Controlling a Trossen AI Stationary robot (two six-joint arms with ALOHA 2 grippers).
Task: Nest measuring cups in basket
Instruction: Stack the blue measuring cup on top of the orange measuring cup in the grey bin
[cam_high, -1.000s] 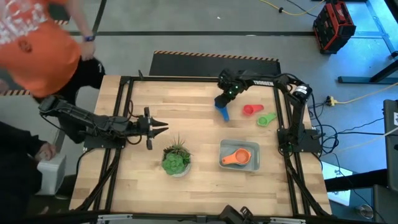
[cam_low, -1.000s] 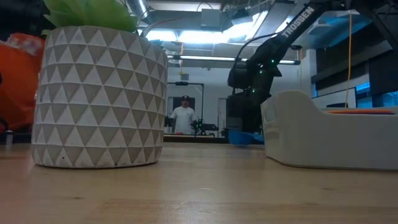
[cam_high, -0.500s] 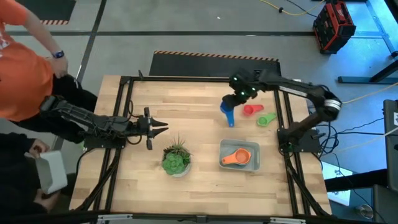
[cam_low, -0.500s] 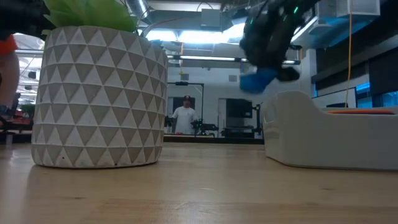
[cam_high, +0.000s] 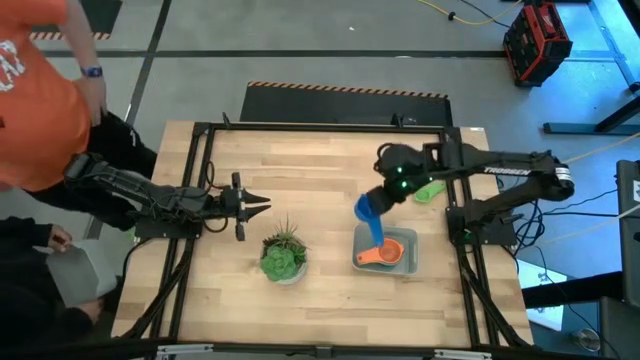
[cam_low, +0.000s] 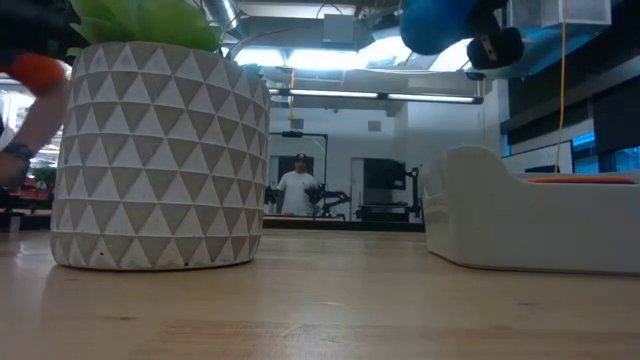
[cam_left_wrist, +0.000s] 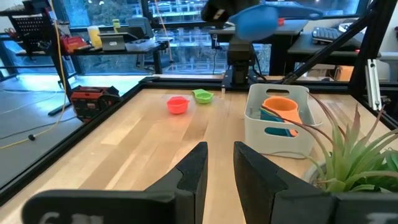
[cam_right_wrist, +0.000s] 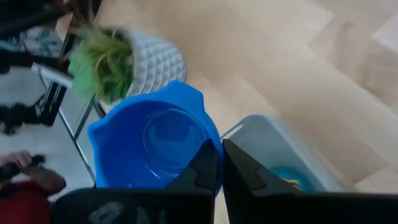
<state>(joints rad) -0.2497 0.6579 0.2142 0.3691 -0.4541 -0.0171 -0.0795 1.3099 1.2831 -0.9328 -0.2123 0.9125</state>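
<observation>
A person in an orange shirt (cam_high: 35, 95) stands at the far left, beside the wooden bench (cam_high: 300, 170). The left gripper (cam_high: 250, 206) waits over the left part of the bench, with its jaws a little apart and nothing between them. Just right of it sits a spiky green plant in a white patterned pot (cam_high: 283, 255). Further right, the right gripper (cam_high: 385, 192) is up in the air with its jaws clamped on the rim of a round blue plastic measuring cup (cam_high: 369, 213). The cup hangs just over the left edge of the small grey plastic basket (cam_high: 407, 262). An orange measuring cup (cam_high: 381, 253) lies inside the basket, on top of a teal cup (cam_left_wrist: 268, 114). Behind the basket, a red cup (cam_left_wrist: 178, 105) and a green cup (cam_high: 430, 190) rest on the bench.
</observation>
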